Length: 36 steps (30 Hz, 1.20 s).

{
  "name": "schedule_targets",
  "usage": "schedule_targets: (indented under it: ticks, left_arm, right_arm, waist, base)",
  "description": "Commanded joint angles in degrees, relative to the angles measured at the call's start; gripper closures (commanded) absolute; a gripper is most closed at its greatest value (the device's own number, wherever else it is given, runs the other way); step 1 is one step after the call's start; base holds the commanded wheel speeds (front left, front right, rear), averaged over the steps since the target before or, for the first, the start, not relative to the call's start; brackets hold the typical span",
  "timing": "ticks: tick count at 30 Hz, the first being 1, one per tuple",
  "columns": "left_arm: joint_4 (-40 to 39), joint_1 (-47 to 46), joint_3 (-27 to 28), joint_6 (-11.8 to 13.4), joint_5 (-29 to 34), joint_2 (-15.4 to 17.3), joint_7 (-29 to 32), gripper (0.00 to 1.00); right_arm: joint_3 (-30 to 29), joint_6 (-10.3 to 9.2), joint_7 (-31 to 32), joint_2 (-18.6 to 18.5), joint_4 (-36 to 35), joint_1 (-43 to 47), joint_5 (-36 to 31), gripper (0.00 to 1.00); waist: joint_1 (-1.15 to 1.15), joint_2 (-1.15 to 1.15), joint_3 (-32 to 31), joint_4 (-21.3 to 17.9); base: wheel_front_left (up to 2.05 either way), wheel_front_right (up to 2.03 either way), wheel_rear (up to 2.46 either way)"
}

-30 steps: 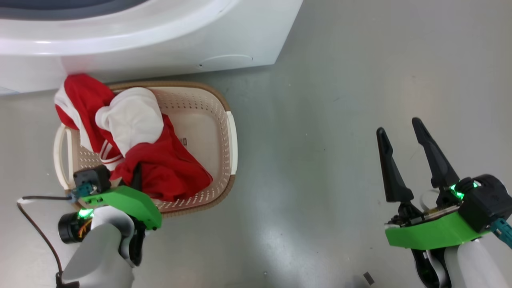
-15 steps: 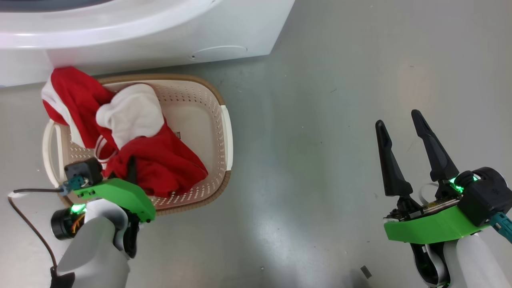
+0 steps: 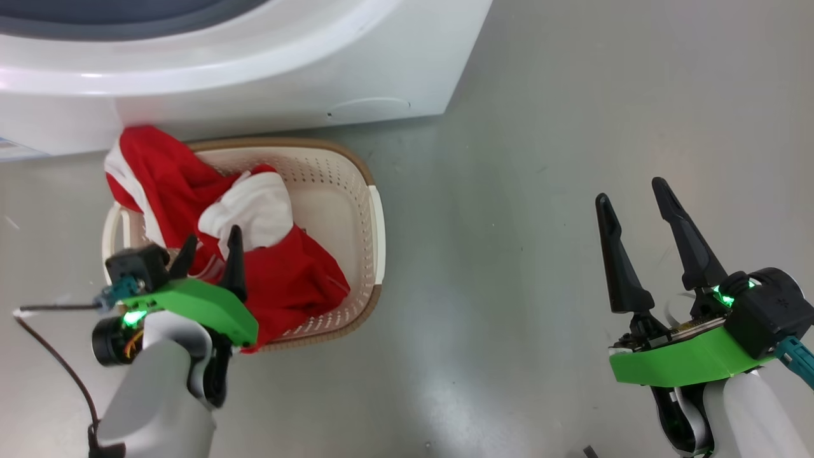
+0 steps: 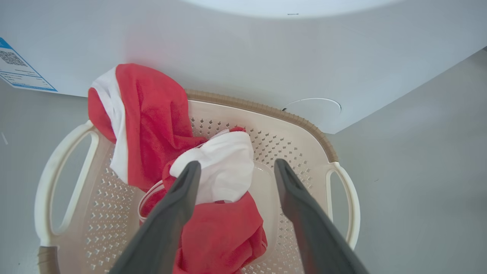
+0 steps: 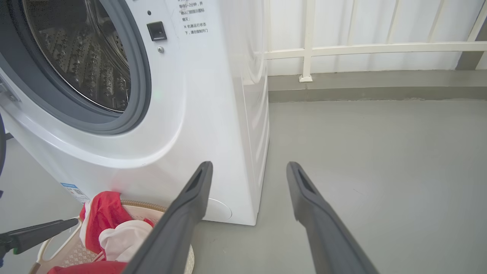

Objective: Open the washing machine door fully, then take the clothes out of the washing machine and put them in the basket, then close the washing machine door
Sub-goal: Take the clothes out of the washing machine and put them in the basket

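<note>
Washing machine (image 3: 254, 76): you had the white front-loader standing on the grey floor (image 3: 540, 191). In the right wrist view its steel drum (image 5: 83, 57) lay uncovered inside the grey seal (image 5: 142, 95), and no fabric showed in the part of the drum on view.
Basket (image 3: 376, 222): it sat on the floor close against the foot of the machine.
Clothes (image 3: 286, 286): the red and white garment lay in the basket, heaped toward its left half. One red fold hung over the back left corner of the rim, against or just short of the machine's front; I could not tell which.
Left gripper (image 3: 213, 235): this was the change. A second earlier its fingers were pinched together low in the red cloth. Now they stood wide apart above the heap, holding nothing, and the white panel had slumped lower into the basket.
What that meant: the garment was let go, so I judged the unloading done, with only the door left for you to close.
Right gripper (image 3: 631, 191): its fingers were spread apart and empty over bare floor, well to the right of the basket, as before.
Sticker (image 4: 19, 70): a blue-edged label with a QR code sat on the machine's lower front. Its small print was too fine to read.
Panel print (image 5: 194, 19): there were a few lines of Chinese characters beside the door latch slot (image 5: 156, 30), too small for me to read with confidence.
</note>
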Motion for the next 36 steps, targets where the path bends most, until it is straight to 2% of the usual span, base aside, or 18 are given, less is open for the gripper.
schedule_targets:
  ticks: [1, 12, 20, 24, 27, 36]
  left_arm:
    - [-1.4, 2.4, 1.6, -0.3, 0.8, 1.3, -0.7, 0.0]
    - [-18.2, 12.5, 6.7, -0.9, 4.1, -0.2, -0.7, 0.0]
    - [-30.0, 19.7, 7.6, -0.4, 7.3, -0.6, -0.7, 0.0]
    - [-36.2, 23.3, 7.6, 0.3, 8.7, -0.7, -0.7, 0.0]
    - [-41.2, 27.0, 6.9, 1.7, 9.4, -0.7, -0.7, 0.0]
    - [-49.7, 33.9, 6.1, 4.4, 10.9, -0.7, -0.7, 0.0]
  right_arm:
    - [1.2, 0.36, -0.4, -0.4, -1.1, 0.3, -0.3, 0.0]
    - [1.0, 0.36, -0.4, -0.4, 0.1, 2.0, -0.8, 0.0]
    - [0.9, 0.36, -0.4, -0.4, 0.9, 3.6, -1.5, 0.0]
    - [0.4, 0.36, -0.4, -0.4, 1.4, 4.8, -1.3, 0.0]
    - [0.1, 0.36, -0.4, -0.4, 1.7, 5.9, -1.4, 0.0]
    - [-0.4, 0.36, -0.4, -0.4, 1.5, 8.7, -1.6, 0.0]
  waist:
    - [0.0, 0.0, -1.3, 0.6]
    - [0.0, 0.0, -9.2, 2.6]
    - [0.0, 0.0, -14.0, 3.1]
    - [0.0, 0.0, -16.3, 3.4]
    - [0.0, 0.0, -18.6, 3.8]
    - [0.0, 0.0, -23.2, 4.0]
  base:
    - [0.0, 0.0, 0.0]
    - [0.0, 0.0, 0.0]
    - [0.0, 0.0, 0.0]
    - [0.0, 0.0, 0.0]
    - [0.0, 0.0, 0.0]
    - [0.0, 0.0, 0.0]
